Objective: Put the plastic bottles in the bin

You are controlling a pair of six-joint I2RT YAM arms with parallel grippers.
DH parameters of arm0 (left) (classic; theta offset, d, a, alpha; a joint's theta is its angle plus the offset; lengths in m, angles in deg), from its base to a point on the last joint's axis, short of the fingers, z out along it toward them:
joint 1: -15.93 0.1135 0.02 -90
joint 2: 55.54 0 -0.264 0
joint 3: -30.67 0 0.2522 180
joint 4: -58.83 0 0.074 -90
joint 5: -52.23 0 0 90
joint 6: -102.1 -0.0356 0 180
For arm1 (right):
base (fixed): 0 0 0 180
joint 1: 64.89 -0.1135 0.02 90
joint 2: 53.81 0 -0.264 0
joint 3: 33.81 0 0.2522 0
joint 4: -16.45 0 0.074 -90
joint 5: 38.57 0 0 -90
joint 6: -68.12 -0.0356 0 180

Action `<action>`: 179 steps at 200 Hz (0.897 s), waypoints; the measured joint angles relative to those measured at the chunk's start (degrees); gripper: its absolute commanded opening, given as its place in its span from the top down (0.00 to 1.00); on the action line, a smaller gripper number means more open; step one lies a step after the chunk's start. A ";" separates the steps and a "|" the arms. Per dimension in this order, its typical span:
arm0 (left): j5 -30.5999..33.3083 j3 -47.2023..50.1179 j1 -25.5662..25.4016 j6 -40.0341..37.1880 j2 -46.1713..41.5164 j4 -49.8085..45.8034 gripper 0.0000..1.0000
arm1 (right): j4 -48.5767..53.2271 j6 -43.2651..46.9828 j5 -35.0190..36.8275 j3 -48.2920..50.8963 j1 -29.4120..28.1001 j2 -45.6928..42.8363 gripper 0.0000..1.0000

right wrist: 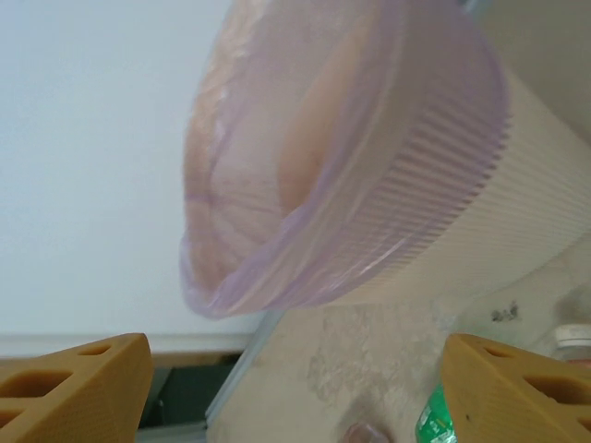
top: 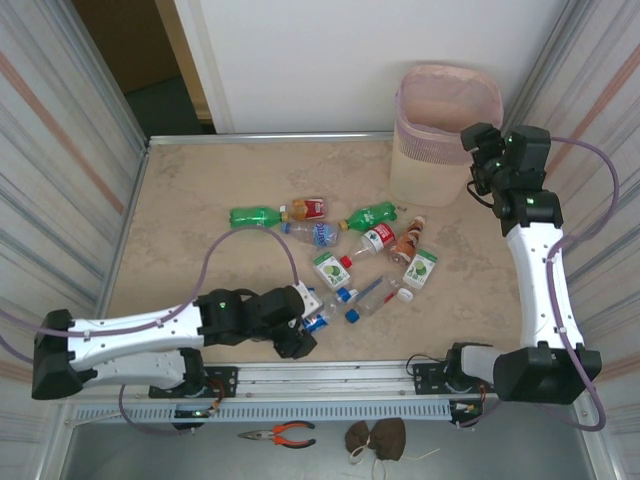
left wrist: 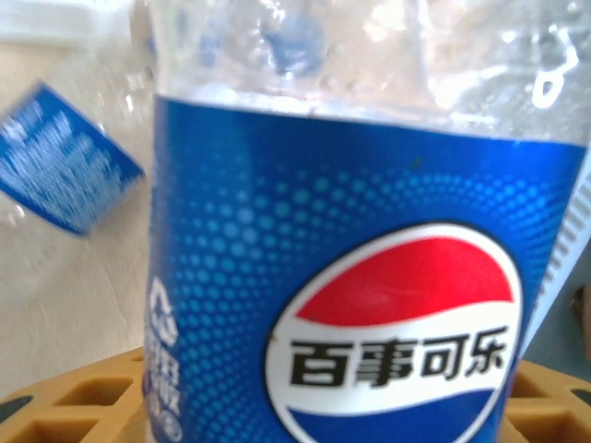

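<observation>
Looking down from the top camera: bottles lie scattered mid-surface. The pink bin stands far right, with the right pincer beside its rim and the left pincer low at the nearest bottles. Left wrist: a blue-labelled Pepsi bottle sits gripped between the yellow fingers. Right wrist: jaws spread wide, empty, the bin's mouth just ahead.

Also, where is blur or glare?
Left wrist view: the clear plastic bottle with the blue label is too near, soft, glare on its top. Right wrist view: the pale pink slatted bin is clear, the white wall washed out. Top external view: sharp.
</observation>
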 measured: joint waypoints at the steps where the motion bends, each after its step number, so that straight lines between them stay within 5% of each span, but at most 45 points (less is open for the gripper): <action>1: -0.02 0.00 0.24 -0.24 -0.15 0.22 0.48 | -0.07 0.15 -0.15 0.00 0.00 -0.02 0.22; 112: -17.05 -2.60 21.07 -13.27 -0.31 26.88 0.48 | -0.94 16.63 -13.64 -2.71 -14.51 -0.76 0.27; 179: -25.66 -9.84 25.90 -16.31 8.70 33.44 0.48 | 2.25 25.16 -14.93 -6.16 -26.08 -0.48 0.30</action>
